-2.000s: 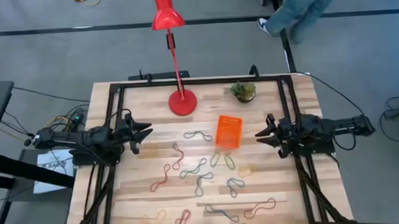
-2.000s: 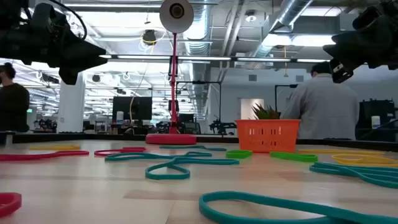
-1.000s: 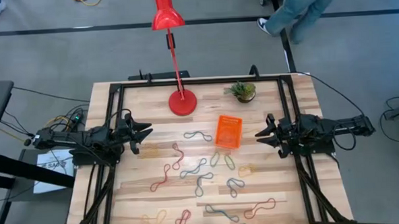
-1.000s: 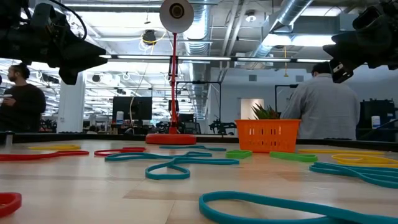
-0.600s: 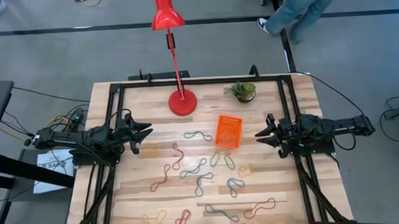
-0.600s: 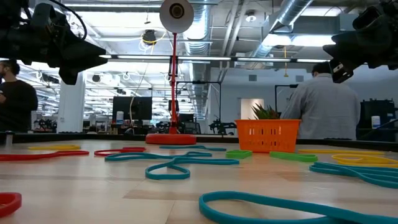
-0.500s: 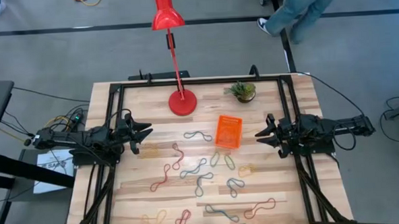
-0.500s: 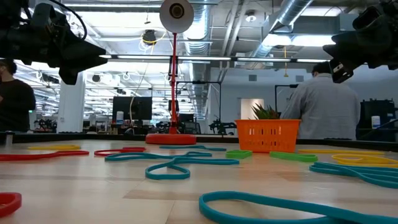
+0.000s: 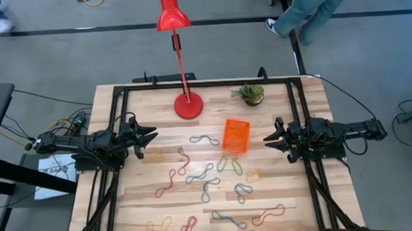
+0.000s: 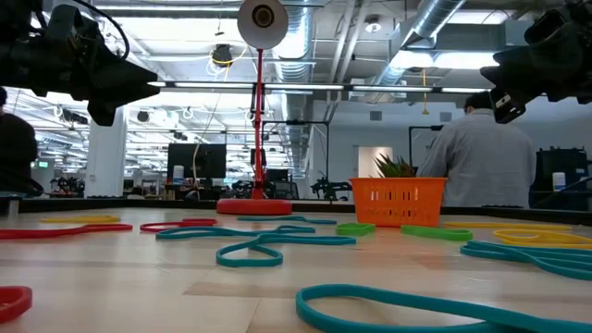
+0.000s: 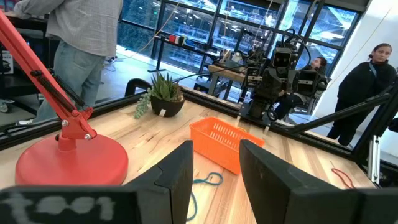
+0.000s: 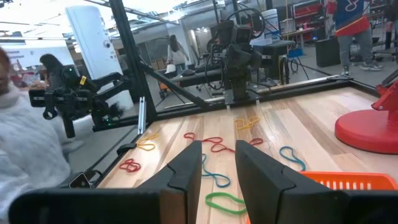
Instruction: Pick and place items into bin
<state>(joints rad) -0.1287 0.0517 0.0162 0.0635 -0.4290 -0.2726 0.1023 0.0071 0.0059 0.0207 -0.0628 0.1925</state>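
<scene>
The left gripper [image 9: 150, 139] hovers at the table's [image 9: 140, 202] left edge, fingers spread and empty. The right gripper [image 9: 270, 140] hovers at the right edge, fingers likewise apart, holding nothing. The bin [image 9: 236, 136] sits right of centre; bands [image 9: 202, 178] lie scattered below and left of it.

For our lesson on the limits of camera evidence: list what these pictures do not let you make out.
- Inside of the bin: low view, its near wall hides it; high view, too small to tell.
- Plant pot: low view, behind the bin.
- Teal band: low view, cut off by the bottom edge.
- Left hand: left wrist view, its rear cut off by the bottom edge.
</scene>
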